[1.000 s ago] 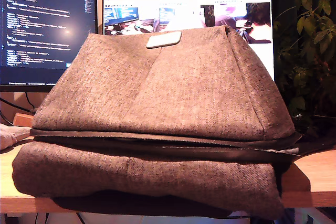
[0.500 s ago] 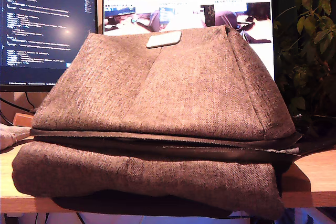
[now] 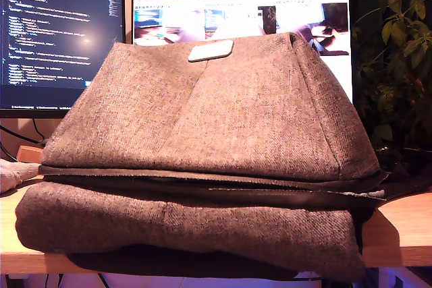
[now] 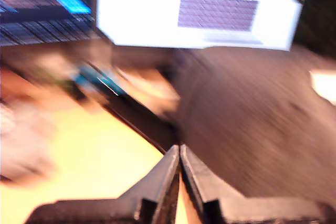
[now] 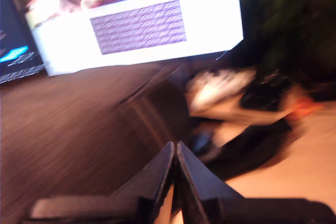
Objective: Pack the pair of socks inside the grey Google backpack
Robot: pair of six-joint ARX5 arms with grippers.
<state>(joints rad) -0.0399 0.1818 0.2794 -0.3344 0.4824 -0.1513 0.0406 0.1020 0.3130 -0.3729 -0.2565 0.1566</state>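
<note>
The grey Google backpack (image 3: 202, 139) fills the exterior view, lying folded on the wooden table with its pale patch (image 3: 210, 50) near the top. The pair of socks (image 3: 9, 175) shows as a pale knit bundle at the exterior view's left edge, beside the backpack. No arm appears in the exterior view. Both wrist views are motion-blurred. My first gripper (image 4: 180, 151) is shut with nothing in it, above the table beside the backpack (image 4: 252, 129); a pale blur (image 4: 21, 145) may be the socks. My second gripper (image 5: 175, 149) is shut and empty over the backpack (image 5: 63, 129).
Two monitors (image 3: 61, 32) (image 3: 297, 15) stand behind the backpack. A leafy plant (image 3: 398, 65) rises at the exterior view's right. Bare table (image 3: 401, 227) shows at that side. Dark and white clutter (image 5: 236, 93) lies beyond the backpack in the second wrist view.
The backpack and socks have not moved in the exterior view. Only the contents of the two monitors have shifted.
</note>
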